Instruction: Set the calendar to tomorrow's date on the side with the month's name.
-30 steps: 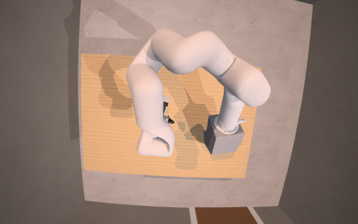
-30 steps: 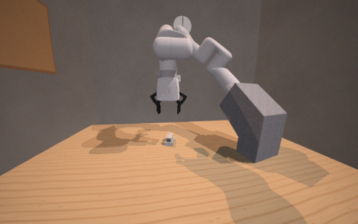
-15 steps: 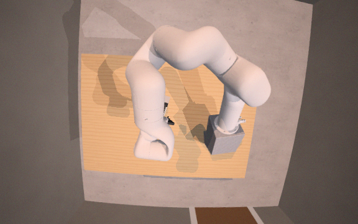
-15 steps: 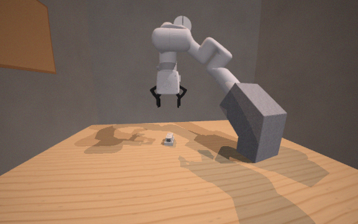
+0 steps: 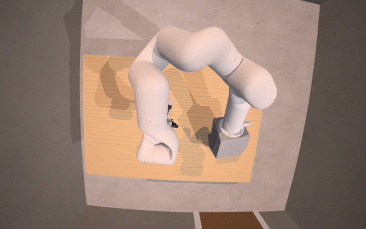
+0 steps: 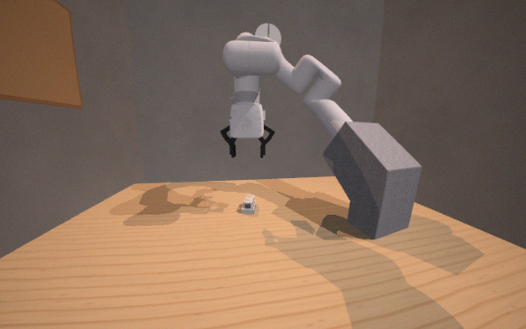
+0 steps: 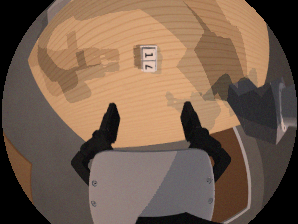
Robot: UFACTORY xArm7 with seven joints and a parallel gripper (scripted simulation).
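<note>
The small white calendar tray (image 6: 247, 212) stands on the table, with two white cubes side by side in it. In the wrist view, one cube (image 7: 148, 53) shows a 1 on top, turned sideways. The other cube (image 7: 149, 66) shows a sideways mark like a 7 on top; it is too small to read surely. The near cube (image 6: 247, 206) has a dark sideways digit like an 8 on its front face. The month's name is not readable. My gripper (image 6: 247, 155) (image 7: 150, 109) is open and empty, high above the tray. In the top view the arm mostly hides tray and gripper.
The wooden table (image 5: 113, 152) (image 6: 153, 274) carries the grey base block (image 5: 232, 146) (image 6: 397, 201) (image 7: 255, 107) of the arm, to the right of the tray. Arm shadows fall across the table. The arm arches high over it.
</note>
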